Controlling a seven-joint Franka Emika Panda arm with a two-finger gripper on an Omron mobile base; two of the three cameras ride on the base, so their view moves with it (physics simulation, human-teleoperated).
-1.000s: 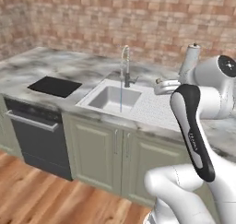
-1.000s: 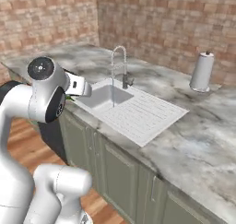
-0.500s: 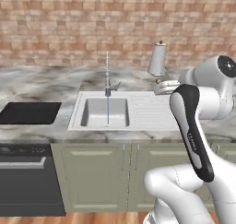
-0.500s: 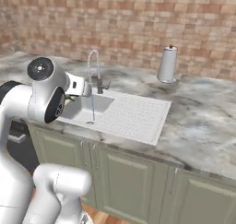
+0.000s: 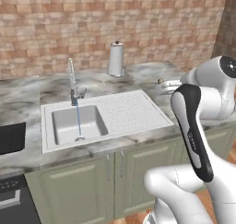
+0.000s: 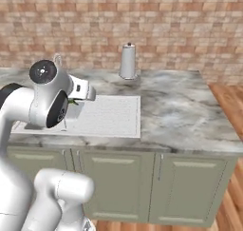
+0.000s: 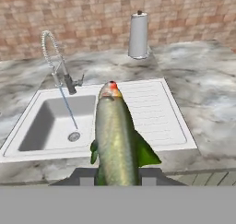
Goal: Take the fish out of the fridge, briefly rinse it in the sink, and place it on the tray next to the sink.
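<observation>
At the far left of your left base view, a black slab (image 5: pixel 11 138) is cut by the frame edge; it may be the tray, but too little shows to be sure. Next comes the sink (image 5: pixel 120 109), with a thin stream of water falling from the faucet (image 5: pixel 72 82) into the basin toward the drain. The ribbed drainboard (image 7: pixel 150 112) lies on the basin's right, and a paper towel roll (image 5: pixel 115 58) stands on the counter (image 5: pixel 152 75) behind it, near the brick wall. At the right, the arm's own bulk hides most of the hand in the left base view. In the hand view, the gripper (image 7: pixel 117 178) is clenched on the fish (image 7: pixel 116 140), which juts forward from between the fingertips (image 7: pixel 86 179), its head toward the sink. The fish hangs in the air, above the counter. Its tail end is hidden at the jaws.
</observation>
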